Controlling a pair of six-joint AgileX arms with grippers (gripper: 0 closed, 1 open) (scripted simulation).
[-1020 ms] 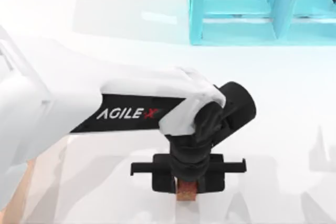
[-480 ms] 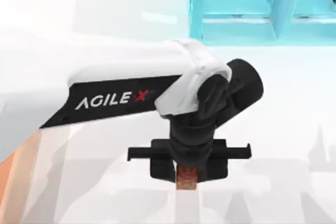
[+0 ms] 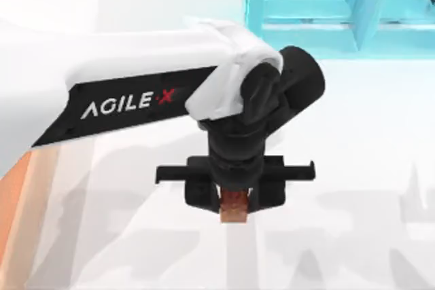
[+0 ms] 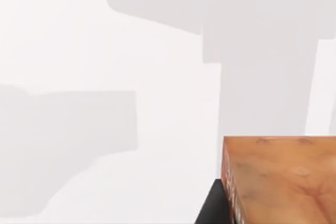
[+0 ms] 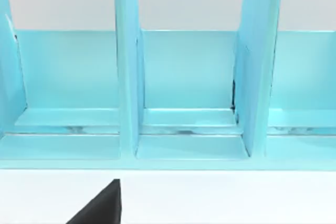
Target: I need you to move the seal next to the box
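My left gripper point(image 3: 234, 203) hangs over the middle of the table, pointing down and shut on the seal point(image 3: 234, 209), a small reddish-brown block that sticks out below its fingers. In the left wrist view the seal point(image 4: 278, 177) fills a corner, with a black finger point(image 4: 212, 209) against its side and bare white table beyond. An orange-brown strip of the box point(image 3: 15, 202) shows at the top view's left edge, mostly hidden under my left arm. My right arm is parked facing the shelf, and one dark fingertip point(image 5: 102, 205) shows in its wrist view.
A cyan-blue shelf structure point(image 3: 340, 11) with upright dividers stands at the far right of the table. It is seen close up as the cyan shelf point(image 5: 184, 103) in the right wrist view. White table point(image 3: 367, 168) lies to the right of the left gripper.
My left gripper has carried the seal toward the far side and slightly left. The arm has swung, uncovering more of the box at the left edge.
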